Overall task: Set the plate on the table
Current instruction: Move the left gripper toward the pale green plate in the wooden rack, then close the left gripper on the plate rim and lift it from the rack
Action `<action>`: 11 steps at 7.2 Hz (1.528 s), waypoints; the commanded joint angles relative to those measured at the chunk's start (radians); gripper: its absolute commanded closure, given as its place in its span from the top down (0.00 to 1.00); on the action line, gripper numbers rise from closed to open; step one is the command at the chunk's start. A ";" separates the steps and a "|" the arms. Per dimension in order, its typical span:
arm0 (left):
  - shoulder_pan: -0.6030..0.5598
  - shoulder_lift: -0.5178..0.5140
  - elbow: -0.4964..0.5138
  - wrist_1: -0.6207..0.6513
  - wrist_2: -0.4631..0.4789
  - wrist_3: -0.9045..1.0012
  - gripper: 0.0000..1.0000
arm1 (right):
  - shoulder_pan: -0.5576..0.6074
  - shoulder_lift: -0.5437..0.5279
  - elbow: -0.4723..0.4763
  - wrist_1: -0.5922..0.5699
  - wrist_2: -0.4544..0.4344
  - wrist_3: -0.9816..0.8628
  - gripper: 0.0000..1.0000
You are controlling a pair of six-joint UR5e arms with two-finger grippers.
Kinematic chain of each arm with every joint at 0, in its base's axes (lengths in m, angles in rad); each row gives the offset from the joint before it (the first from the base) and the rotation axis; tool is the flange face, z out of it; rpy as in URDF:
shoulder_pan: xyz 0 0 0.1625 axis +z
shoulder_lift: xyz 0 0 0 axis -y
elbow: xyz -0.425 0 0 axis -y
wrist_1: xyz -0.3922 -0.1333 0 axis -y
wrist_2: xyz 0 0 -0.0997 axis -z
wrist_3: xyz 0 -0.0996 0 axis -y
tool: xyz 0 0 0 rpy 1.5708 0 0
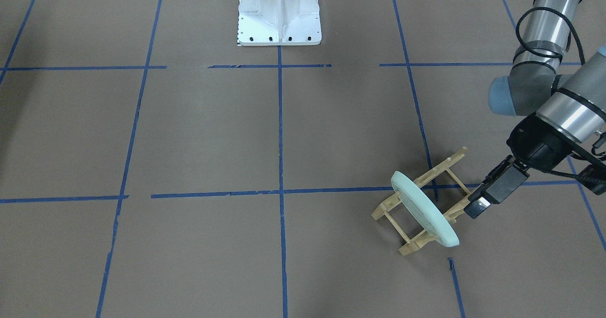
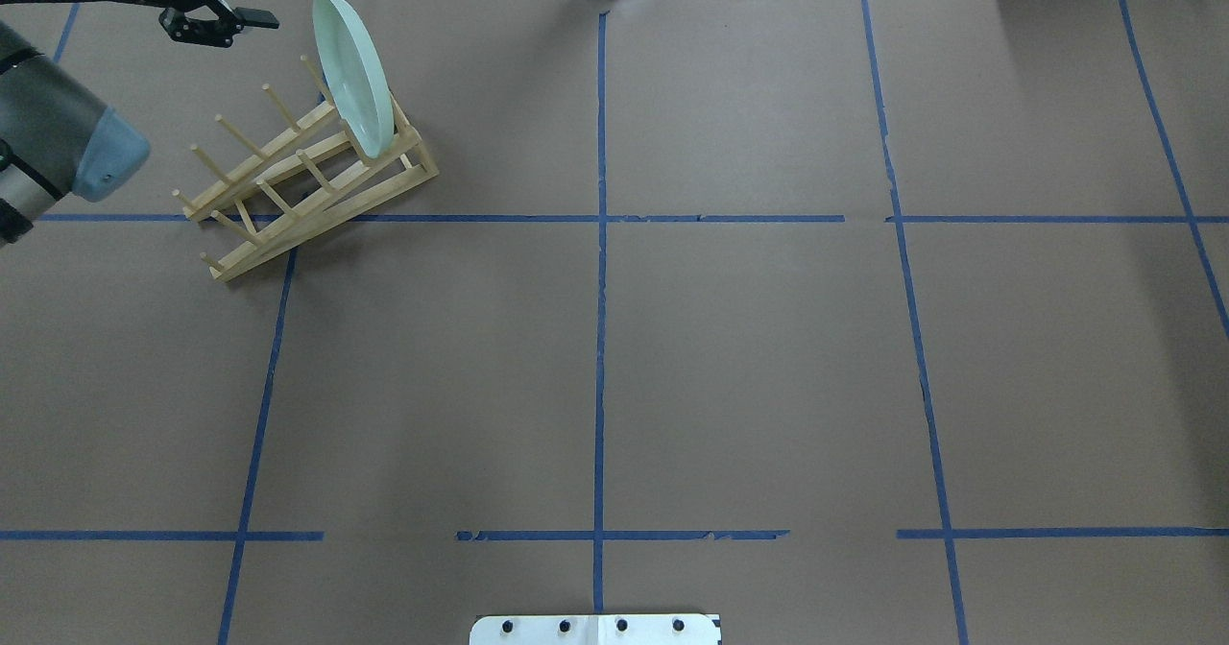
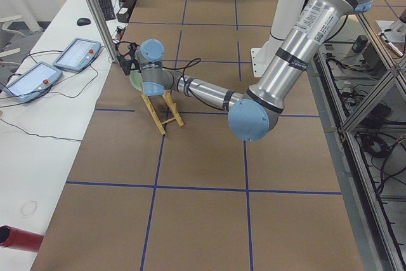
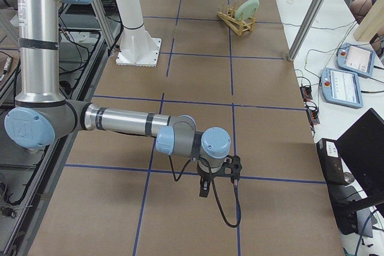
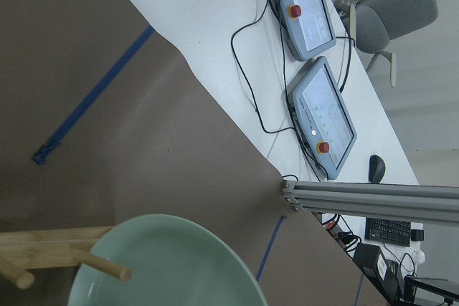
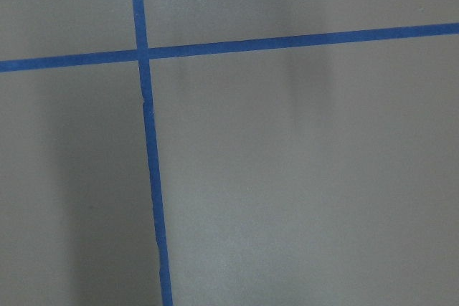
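Note:
The pale mint-green plate (image 1: 423, 209) stands on edge in the end slot of a light wooden peg rack (image 1: 412, 247) on the brown table (image 1: 213, 133). From overhead the plate (image 2: 353, 74) leans in the rack (image 2: 288, 203) at the table's (image 2: 730, 357) far left. My left gripper (image 1: 483, 192) is beside the plate, a little apart from its face, open and empty; it also shows overhead (image 2: 235, 29). The left wrist view shows the plate's hollow side (image 5: 165, 263) just below. My right gripper (image 4: 203, 189) hangs low over bare table far from the rack; I cannot tell whether it is open.
The white robot base (image 1: 279, 15) stands at the middle of the near edge. Beyond the table's far edge are an aluminium post (image 3: 101, 17), teach pendants (image 5: 323, 116) and cables. The rack has several free pegs (image 2: 240, 136) behind the plate.

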State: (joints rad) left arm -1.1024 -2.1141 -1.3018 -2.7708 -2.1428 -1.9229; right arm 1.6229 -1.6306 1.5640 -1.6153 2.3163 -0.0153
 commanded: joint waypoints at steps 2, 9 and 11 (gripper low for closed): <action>0.059 -0.027 0.025 -0.001 0.047 0.004 0.85 | 0.000 0.000 0.001 0.000 0.000 0.000 1.00; -0.015 -0.017 -0.127 0.017 0.034 -0.004 0.00 | 0.000 0.000 -0.001 0.000 0.000 0.000 1.00; -0.076 0.016 -0.326 0.208 -0.019 -0.008 0.00 | 0.000 0.000 -0.001 0.000 0.000 0.000 1.00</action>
State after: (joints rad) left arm -1.1445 -2.1124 -1.5078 -2.6825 -2.1401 -1.9294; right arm 1.6229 -1.6307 1.5631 -1.6153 2.3163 -0.0153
